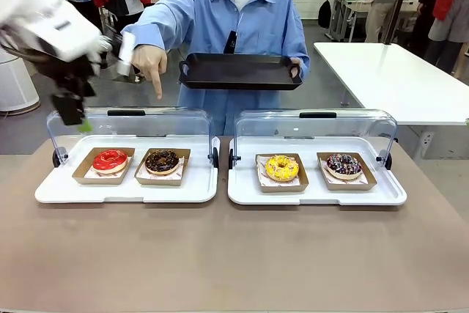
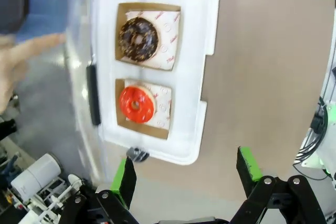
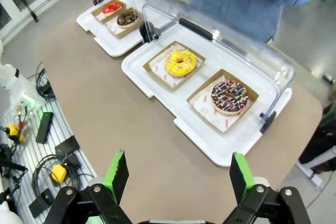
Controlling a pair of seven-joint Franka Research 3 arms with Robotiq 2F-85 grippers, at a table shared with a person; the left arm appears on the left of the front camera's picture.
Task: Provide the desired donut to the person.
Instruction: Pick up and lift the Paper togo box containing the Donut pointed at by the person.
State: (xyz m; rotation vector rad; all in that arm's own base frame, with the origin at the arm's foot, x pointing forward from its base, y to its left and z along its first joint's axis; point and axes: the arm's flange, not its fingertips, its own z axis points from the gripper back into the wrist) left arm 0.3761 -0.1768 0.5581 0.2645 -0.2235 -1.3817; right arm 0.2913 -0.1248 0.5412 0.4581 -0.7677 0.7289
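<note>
The person (image 1: 238, 16) stands across the table, holding a black tray (image 1: 238, 71) in one hand. The other hand's index finger (image 1: 156, 87) points down toward the chocolate donut (image 1: 162, 160) in the left white case (image 1: 124, 190). A red donut (image 1: 110, 160) lies beside it. The right case (image 1: 315, 194) holds a yellow donut (image 1: 281, 168) and a dark sprinkled donut (image 1: 344, 165). My left gripper (image 1: 77, 116) hangs open above the left case's left end; in its wrist view the left gripper (image 2: 186, 174) looks down on the red donut (image 2: 136, 103) and chocolate donut (image 2: 138, 39). My right gripper (image 3: 178, 174) is open, high above the table, off the right case.
Each donut sits in a brown cardboard dish on paper. Both clear lids (image 1: 315, 128) stand raised at the cases' far side. Bare brown table (image 1: 234, 254) lies in front of the cases. Another white table (image 1: 396, 71) stands at the back right, with bystanders behind.
</note>
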